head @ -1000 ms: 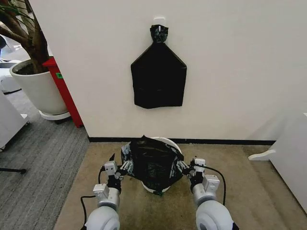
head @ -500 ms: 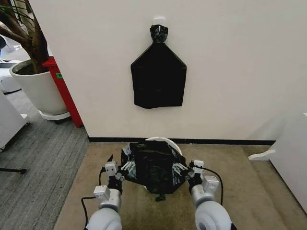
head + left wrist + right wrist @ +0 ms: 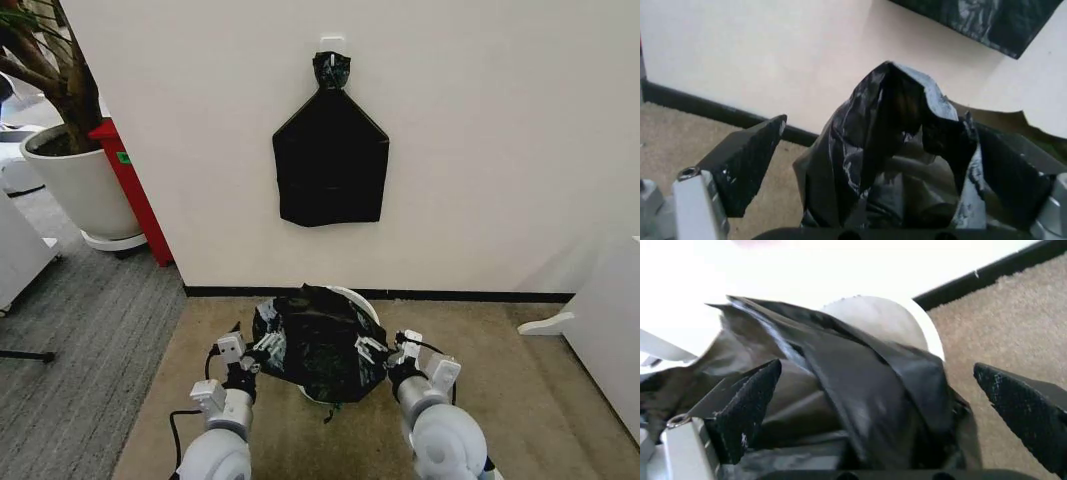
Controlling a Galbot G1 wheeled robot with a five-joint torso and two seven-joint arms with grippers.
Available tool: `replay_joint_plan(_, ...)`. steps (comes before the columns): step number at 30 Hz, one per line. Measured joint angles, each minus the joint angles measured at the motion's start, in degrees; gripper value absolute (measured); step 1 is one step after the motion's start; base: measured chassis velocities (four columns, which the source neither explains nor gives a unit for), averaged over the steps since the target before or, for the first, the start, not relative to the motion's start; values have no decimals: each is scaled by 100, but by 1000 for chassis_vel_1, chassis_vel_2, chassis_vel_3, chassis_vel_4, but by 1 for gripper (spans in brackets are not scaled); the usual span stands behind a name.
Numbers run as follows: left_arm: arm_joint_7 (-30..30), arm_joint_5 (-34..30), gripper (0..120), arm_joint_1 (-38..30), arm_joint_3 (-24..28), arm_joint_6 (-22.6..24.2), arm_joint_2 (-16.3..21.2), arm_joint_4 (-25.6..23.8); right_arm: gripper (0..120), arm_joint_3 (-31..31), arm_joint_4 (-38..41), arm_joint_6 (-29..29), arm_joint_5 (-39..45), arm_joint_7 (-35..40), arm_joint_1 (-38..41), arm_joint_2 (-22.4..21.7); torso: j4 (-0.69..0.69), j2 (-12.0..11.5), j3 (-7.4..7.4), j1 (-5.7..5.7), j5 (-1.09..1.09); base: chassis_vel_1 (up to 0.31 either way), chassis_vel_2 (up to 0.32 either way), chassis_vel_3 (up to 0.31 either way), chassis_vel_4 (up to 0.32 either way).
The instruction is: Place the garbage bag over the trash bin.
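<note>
The glossy black garbage bag (image 3: 318,342) is draped over the cream-white trash bin (image 3: 356,297), whose rim shows behind the bag. My left gripper (image 3: 262,351) is at the bag's left edge and my right gripper (image 3: 376,351) at its right edge. In the left wrist view the left gripper (image 3: 877,130) is open, its fingers (image 3: 743,170) spread wide with crumpled bag (image 3: 893,150) between them. In the right wrist view the right gripper (image 3: 877,367) is open too, with a fold of bag (image 3: 860,385) between its fingers and the bin (image 3: 880,320) beyond.
A flat black bundle (image 3: 331,160) hangs on the wall above the bin. A large white plant pot (image 3: 75,185) and a red object (image 3: 130,190) stand at the left, past the wall corner. White furniture (image 3: 600,330) is at the right. Beige carpet surrounds the bin.
The bag is about as high over the bin as before and its bottom hangs down the front. Both grippers have drawn in slightly, and the right wrist has turned.
</note>
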Motion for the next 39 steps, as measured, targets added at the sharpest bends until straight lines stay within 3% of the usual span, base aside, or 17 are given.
replay_joint_plan(6, 166, 77, 99, 35, -117, -168, 16, 59, 100, -56, 373, 54, -327, -84, -45, -19, 0, 0, 0, 0, 0, 0, 0, 0, 0)
replay_joint_plan(8, 490, -3, 99, 59, -125, -699, -53, 158, 100, -123, 422, 274, -616, -243, -61, -8, 0, 0, 0, 0, 0, 0, 0, 0, 0)
replay_joint_plan(10, 569, -58, 99, 63, -125, -831, -78, 177, 100, -135, 432, 308, -644, -266, -61, -2, 0, 0, 0, 0, 1, 0, 0, 0, 0)
replay_joint_plan(13, 1419, -474, 97, 111, -180, -1356, -160, 274, 100, -173, 467, 418, -707, -337, -78, -3, 0, 0, 0, 0, 0, 0, 0, 0, 0)
replay_joint_plan(16, 1929, -599, 96, 137, -321, -1430, -157, 317, 100, -178, 535, 437, -707, -362, -77, -32, 0, 0, 0, 0, 0, 0, 0, 0, 0)
replay_joint_plan(21, 1793, -537, 96, 150, -439, -1395, -126, 255, 100, -171, 564, 438, -712, -411, 31, -118, -1, 0, 0, 0, 0, 0, 0, 0, 0)
replay_joint_plan(25, 1595, -278, 96, 262, -472, -1357, -105, 122, 100, -151, 376, 541, -1219, -848, 292, -293, 0, 0, 0, 0, 0, 0, 0, 0, 0)
replay_joint_plan(32, 1319, 108, 96, 430, -531, -1351, -210, -133, 100, -545, -129, 513, -1625, -1331, 1402, -696, -1, 0, 0, 0, 0, 0, 0, 0, 0)
replay_joint_plan(39, 502, 749, 96, 745, -1036, -656, -389, -854, 100, -1325, -1015, 18, -1638, -1887, 3034, -1331, -2, 0, 0, 0, 3, 0, 0, 0, 0)
